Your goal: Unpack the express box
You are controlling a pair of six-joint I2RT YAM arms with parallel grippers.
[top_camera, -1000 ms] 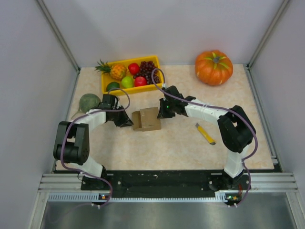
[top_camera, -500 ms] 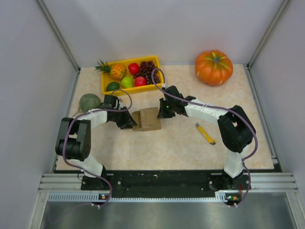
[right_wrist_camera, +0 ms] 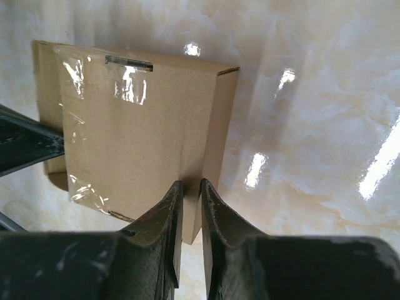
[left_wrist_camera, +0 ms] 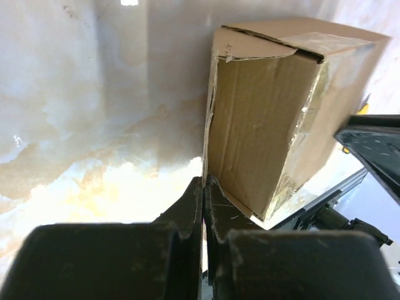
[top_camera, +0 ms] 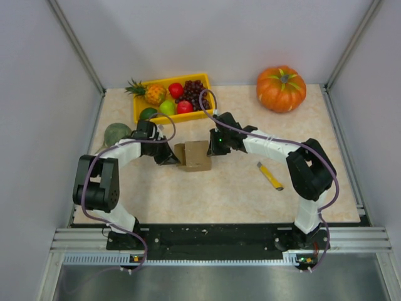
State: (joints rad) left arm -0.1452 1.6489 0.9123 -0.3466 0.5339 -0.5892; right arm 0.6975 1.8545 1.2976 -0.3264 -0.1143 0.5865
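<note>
Left gripper (top_camera: pixel 170 155) has crept a bit farther and right since a second ago, tighter against the box; we see slightly less of the green melon (top_camera: pixel 116 133) behind its arm now; right arm and box look unmoved.

We find the express box (top_camera: pixel 194 156) at mid-table (top_camera: pixel 238 194), just near of the yellow tray (top_camera: pixel 169 79), held between the two grippers; left gripper on its left side, right gripper (top_camera: pixel 214 145) on its far right corner.

Left wrist view: the left gripper (left_wrist_camera: pixel 204 181) has its fingers (left_wrist_camera: pixel 187 209) pressed almost together, with the thin cardboard edge at the box's (left_wrist_camera: pixel 269 112) lower left corner pinched in the slit; the top flap looks slightly lifted and torn at the corner.

Right wrist view: the right gripper (right_wrist_camera: pixel 190 184) shows fingers (right_wrist_camera: pixel 215 206) narrowly closed on the side edge of the box (right_wrist_camera: pixel 137 131); clear tape (right_wrist_camera: pixel 128 81) shines on the brown top; the other gripper's dark finger shows at the left.

Elsewhere: pumpkin (top_camera: pixel 281 88) in the far right corner, well apart; yellow cutter (top_camera: pixel 270 175) lying flat on the table right of the box, near the right arm's elbow; the tray holds a pineapple (top_camera: pixel 152 93), grapes (top_camera: pixel 194 89) and other round fruit; the melon sits at the left edge, near of the tray.
</note>
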